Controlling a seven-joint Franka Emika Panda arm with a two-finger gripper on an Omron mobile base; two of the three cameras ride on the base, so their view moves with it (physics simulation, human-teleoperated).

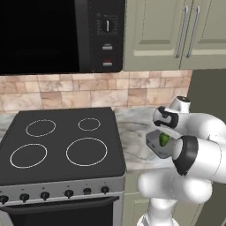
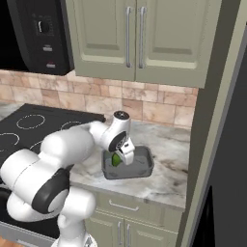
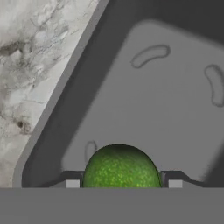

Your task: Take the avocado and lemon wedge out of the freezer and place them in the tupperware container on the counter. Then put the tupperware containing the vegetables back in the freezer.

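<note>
A: Starting at the left of the left base view, what do you see?

B: A flat black glass stovetop [image 1: 59, 143] with thin white ring markings fills the lower left, with a row of round dark knobs [image 1: 44, 195] along its grey front edge. Above it in the upper left hangs a glossy black microwave [image 1: 62, 35], and behind runs a backsplash of rough tan stone tiles [image 1: 88, 90].

A: And moving right?

B: The marbled grey-beige stone countertop [image 1: 132, 132] lies at centre right. On it sits the shallow dark-grey rectangular plastic container [image 1: 155, 145] with sloping walls and a rounded rim. Smooth olive-green cabinet doors [image 1: 154, 33] with slim silver bar handles take the upper right.

A: Where is the fruit?

B: The small, round, shiny dark-green avocado [image 3: 121, 168] with a speckled skin sits at the bottom centre of the hand view, between the two small dark fingertips [image 3: 72, 181]. The tool [image 3: 124, 183] is clenched on it, one tip against each side. The avocado is over the container's smooth grey floor, near one corner; I cannot tell whether it touches the floor.

A: And from the right base view?

B: The white arm reaches from the lower left to the container [image 2: 144, 166] at centre, the green fruit [image 2: 116, 158] showing at the tool [image 2: 120, 157] just inside the tray's left wall.
</note>
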